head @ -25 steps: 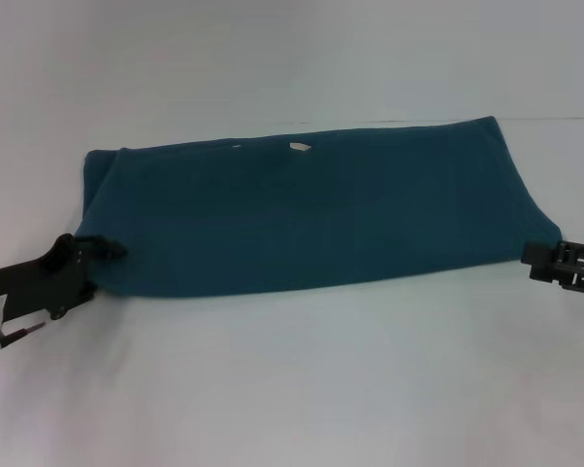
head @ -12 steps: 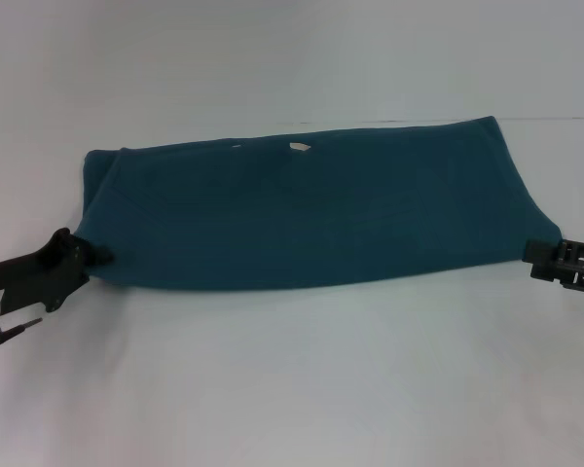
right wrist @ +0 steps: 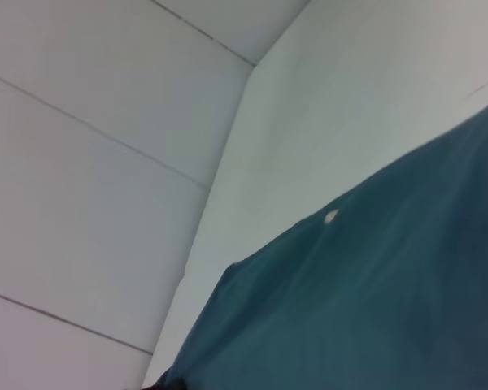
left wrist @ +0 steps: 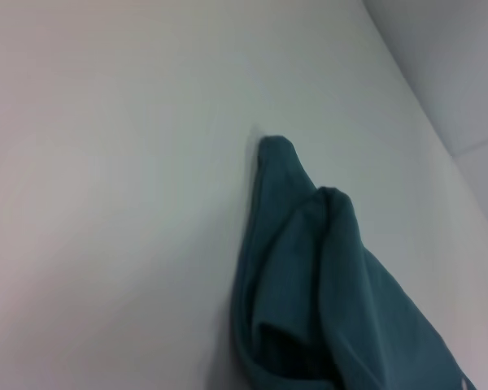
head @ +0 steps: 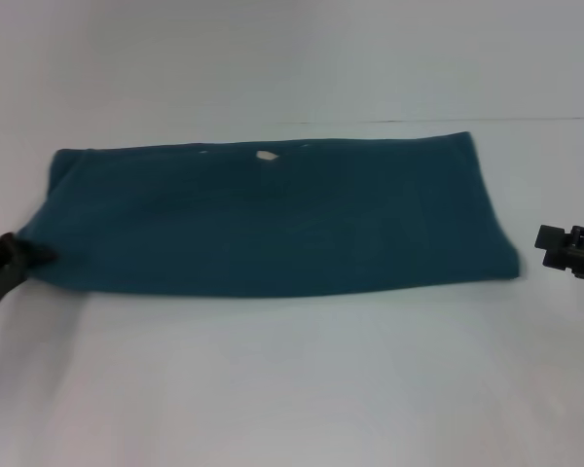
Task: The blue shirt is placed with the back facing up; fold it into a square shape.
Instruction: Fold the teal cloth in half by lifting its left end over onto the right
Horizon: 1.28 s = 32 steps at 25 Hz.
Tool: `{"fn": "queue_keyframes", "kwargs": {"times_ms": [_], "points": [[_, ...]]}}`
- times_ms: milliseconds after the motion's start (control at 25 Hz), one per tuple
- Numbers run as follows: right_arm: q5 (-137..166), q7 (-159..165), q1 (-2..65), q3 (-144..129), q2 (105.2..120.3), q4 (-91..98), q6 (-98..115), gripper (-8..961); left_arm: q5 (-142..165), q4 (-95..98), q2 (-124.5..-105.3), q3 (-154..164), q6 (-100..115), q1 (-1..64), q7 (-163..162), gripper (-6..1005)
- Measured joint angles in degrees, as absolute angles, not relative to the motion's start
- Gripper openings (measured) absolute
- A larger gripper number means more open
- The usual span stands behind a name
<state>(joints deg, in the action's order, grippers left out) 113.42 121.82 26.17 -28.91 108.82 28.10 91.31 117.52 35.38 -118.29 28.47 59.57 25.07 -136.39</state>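
One white table [head: 292, 389], and on it one blue shirt [head: 273, 224] lying as a long flat folded band across the middle. Two grippers: left gripper [head: 2, 268] pinching the shirt's left end, right gripper [head: 570, 249] just off its right end, can't tell its fingers.

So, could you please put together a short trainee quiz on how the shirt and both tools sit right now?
1. True or false: the blue shirt lies as a wide folded band on the white table.
2. Which tool is at the shirt's near corner: A) left tool B) right tool?
3. Fill in: the right tool sits ____ from the shirt's edge.

Key: 1 true. 2 A; the head view shows it against the corner, though a grip cannot be confirmed. 3 apart, with bare table between them.
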Motion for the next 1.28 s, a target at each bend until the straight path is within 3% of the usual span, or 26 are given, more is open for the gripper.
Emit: {"fn": "queue_keyframes", "kwargs": {"times_ms": [560,1040,1160,1280], "points": [[113.36,122.26,25.9,-28.21,109.07,27.35,90.62,686,118.37,38.84,-117.86,24.64,62.08,23.68,-134.4,5],[113.65,121.96,26.37,-28.6,109.11,27.33,90.43,686,113.03,39.43,-117.06,28.01,78.11,35.94,-136.74,4],[113.65,121.82,26.37,-28.62,109.19,27.33,90.43,686,113.07,38.8,-118.0,31.03,77.02,39.63,-137.17,4],[113.65,121.74,26.41,-28.67,109.38,27.33,90.41,686,113.09,38.31,-120.09,34.06,75.21,42.57,-137.17,4]]}}
